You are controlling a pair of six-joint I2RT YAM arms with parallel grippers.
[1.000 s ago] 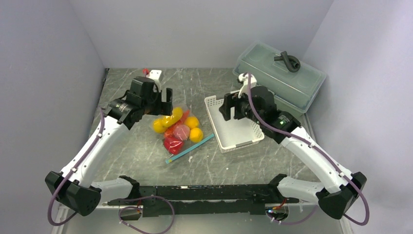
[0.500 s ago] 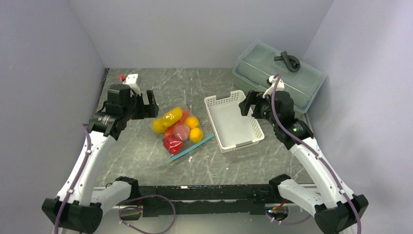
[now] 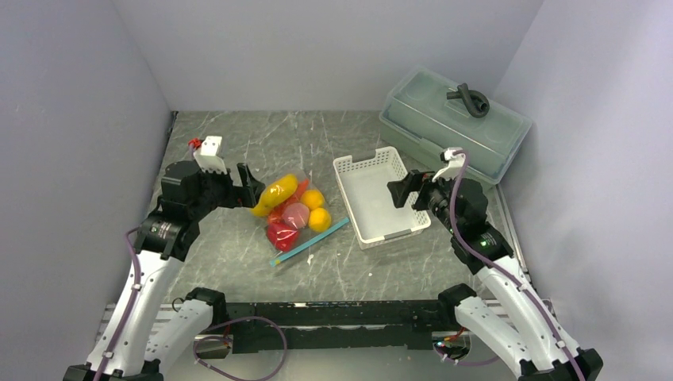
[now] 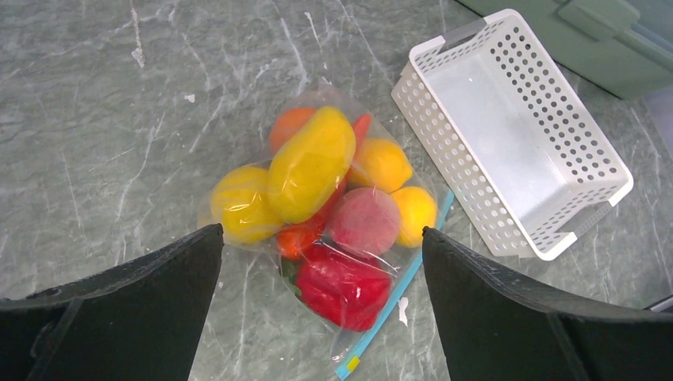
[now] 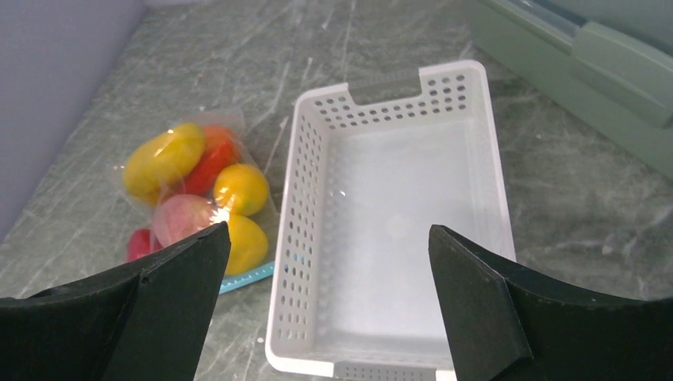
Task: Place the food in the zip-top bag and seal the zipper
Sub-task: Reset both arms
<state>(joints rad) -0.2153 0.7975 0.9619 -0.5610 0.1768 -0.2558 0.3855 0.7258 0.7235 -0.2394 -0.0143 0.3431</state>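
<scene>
The clear zip-top bag lies flat on the table, left of centre, with the food inside it. In the left wrist view I see in it a long yellow fruit, a lemon, oranges, a pinkish peach and a red pepper. The teal zipper runs along the bag's near-right edge, also seen from above. My left gripper hangs open and empty above the bag's left side. My right gripper is open and empty over the basket's right side.
A white slotted basket stands empty just right of the bag and shows in the right wrist view. A large grey-green lidded box with a black object on its lid sits at the back right. Walls close in on both sides.
Both arms have drawn back toward the near edge. The left gripper moved left and nearer, off the bag. The right gripper moved right and nearer, off the basket's middle. The bag has not moved.
</scene>
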